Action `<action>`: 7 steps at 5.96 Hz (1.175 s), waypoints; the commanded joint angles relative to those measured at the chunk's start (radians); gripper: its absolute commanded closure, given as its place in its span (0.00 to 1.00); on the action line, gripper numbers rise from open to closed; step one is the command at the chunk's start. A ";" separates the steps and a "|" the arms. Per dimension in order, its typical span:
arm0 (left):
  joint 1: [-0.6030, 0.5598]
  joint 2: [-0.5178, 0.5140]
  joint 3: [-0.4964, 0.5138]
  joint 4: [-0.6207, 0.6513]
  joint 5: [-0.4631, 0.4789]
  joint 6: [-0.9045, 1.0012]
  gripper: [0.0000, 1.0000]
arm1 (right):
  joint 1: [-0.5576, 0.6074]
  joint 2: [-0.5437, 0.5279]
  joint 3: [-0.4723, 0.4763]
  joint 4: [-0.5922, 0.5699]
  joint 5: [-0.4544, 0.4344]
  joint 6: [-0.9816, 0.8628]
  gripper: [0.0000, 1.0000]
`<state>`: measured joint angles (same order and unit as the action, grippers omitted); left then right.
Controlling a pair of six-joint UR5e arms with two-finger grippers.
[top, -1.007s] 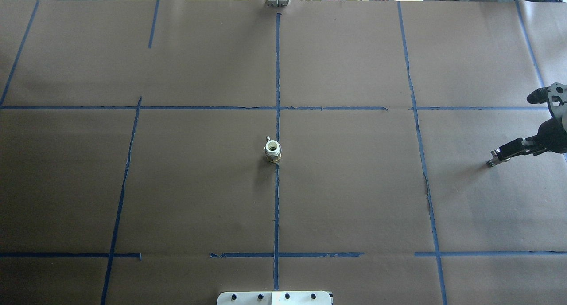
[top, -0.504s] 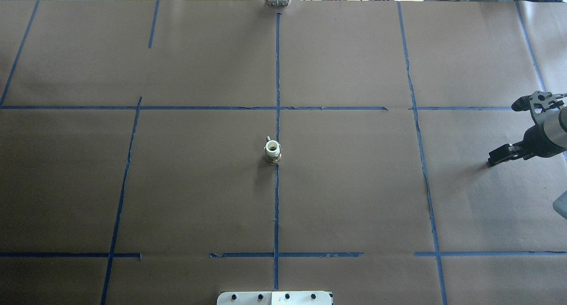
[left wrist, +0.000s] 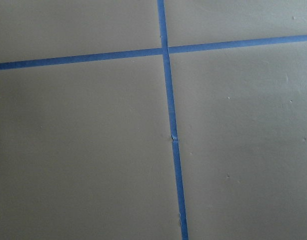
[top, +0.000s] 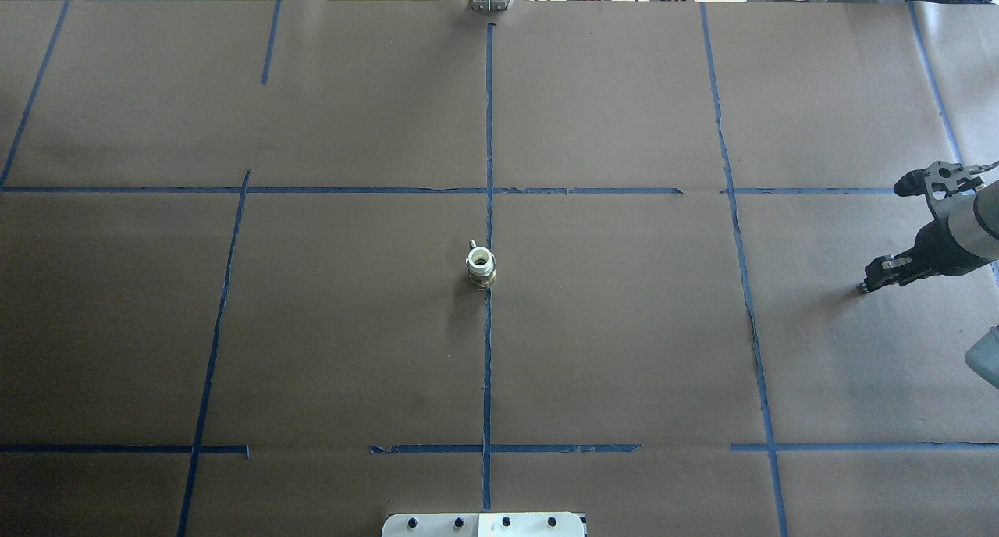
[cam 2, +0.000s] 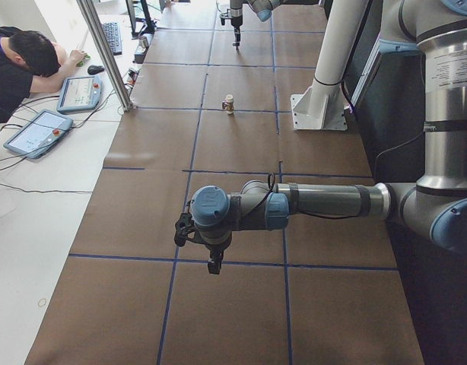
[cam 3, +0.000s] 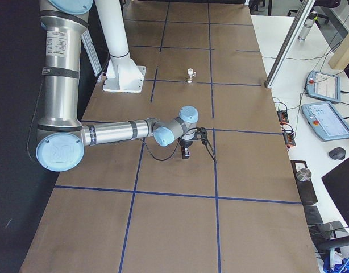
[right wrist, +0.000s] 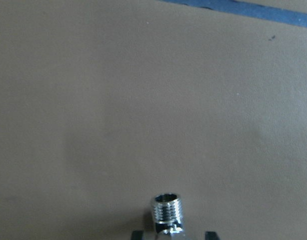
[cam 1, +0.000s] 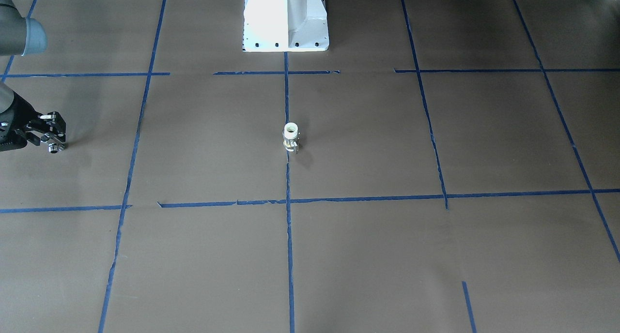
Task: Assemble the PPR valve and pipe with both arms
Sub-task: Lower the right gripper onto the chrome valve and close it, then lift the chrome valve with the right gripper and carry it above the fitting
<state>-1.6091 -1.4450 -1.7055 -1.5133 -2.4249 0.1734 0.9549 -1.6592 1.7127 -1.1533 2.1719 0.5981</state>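
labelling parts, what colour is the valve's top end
White, on the PPR valve, best in the front-facing view.

Overhead: right pincer (top: 868,279) comes in from the frame edge, the arm behind it cut off. The chrome fitting (top: 862,288) at its tip is a speck there, too small for us to read its shape.

Right wrist view: we get only one threaded end of the fitting above the bottom edge. The fingers (right wrist: 209,234) beside it are cut to two dark tips.

Valve (top: 480,265), well apart from the right pincer: too small for detail.

Left pincer (cam 2: 213,262): seen only from the side, so we cannot tell how its jaws stand.
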 commanded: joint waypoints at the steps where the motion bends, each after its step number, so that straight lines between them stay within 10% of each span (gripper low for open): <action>1: 0.000 0.000 -0.005 -0.001 0.000 -0.023 0.00 | 0.013 0.002 0.077 -0.026 0.009 0.003 1.00; 5: 0.000 -0.003 -0.008 -0.001 0.000 -0.031 0.00 | 0.067 0.471 0.343 -0.723 0.012 0.151 1.00; 7: 0.002 -0.005 -0.008 -0.001 0.000 -0.035 0.00 | -0.081 0.617 0.329 -0.758 -0.033 0.361 1.00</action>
<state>-1.6081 -1.4490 -1.7134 -1.5140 -2.4252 0.1406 0.9493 -1.1154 2.0483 -1.8919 2.1666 0.8516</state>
